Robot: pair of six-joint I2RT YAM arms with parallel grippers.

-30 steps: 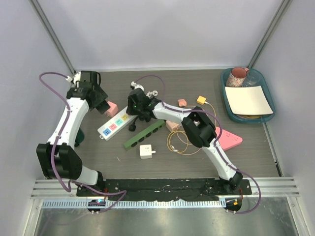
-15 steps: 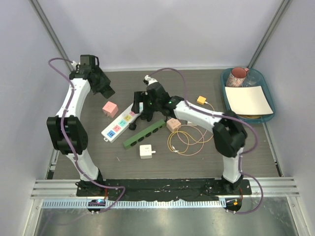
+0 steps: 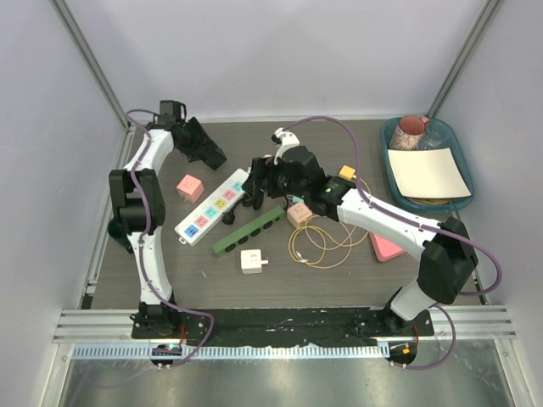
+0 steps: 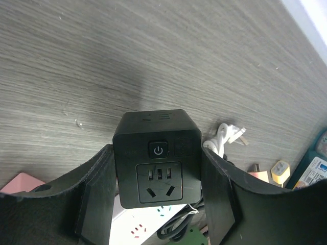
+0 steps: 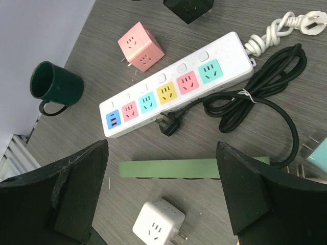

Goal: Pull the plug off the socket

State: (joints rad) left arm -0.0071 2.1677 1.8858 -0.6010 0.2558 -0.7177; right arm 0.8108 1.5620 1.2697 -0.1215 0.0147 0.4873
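Observation:
My left gripper (image 4: pixel 157 155) is shut on a black cube socket (image 4: pixel 153 127), which it holds above the back of the table (image 3: pixel 212 157). The socket's face shows a power button and empty holes. The black plug (image 5: pixel 170 124) lies loose on the table against the white power strip (image 5: pixel 173 84). Its coiled black cable (image 5: pixel 255 97) lies beside the strip. In the top view the plug (image 3: pixel 227 219) sits in front of that strip (image 3: pixel 212 206). My right gripper (image 5: pixel 162 149) hangs open above the green strip (image 5: pixel 189 168), holding nothing. The top view shows this gripper (image 3: pixel 253 188) near the strip's right end.
A pink cube socket (image 3: pixel 189 186) and a dark green mug (image 5: pixel 53 87) are on the left. A white cube adapter (image 3: pixel 251 260) lies in front of the green strip (image 3: pixel 249 231). Yellow cable loops (image 3: pixel 318 242) and a teal tray (image 3: pixel 386 161) are on the right.
My right gripper has opened and moved right, away from the white strip. The left gripper has swung towards the back and right with the black cube. The plug has stayed beside the white strip.

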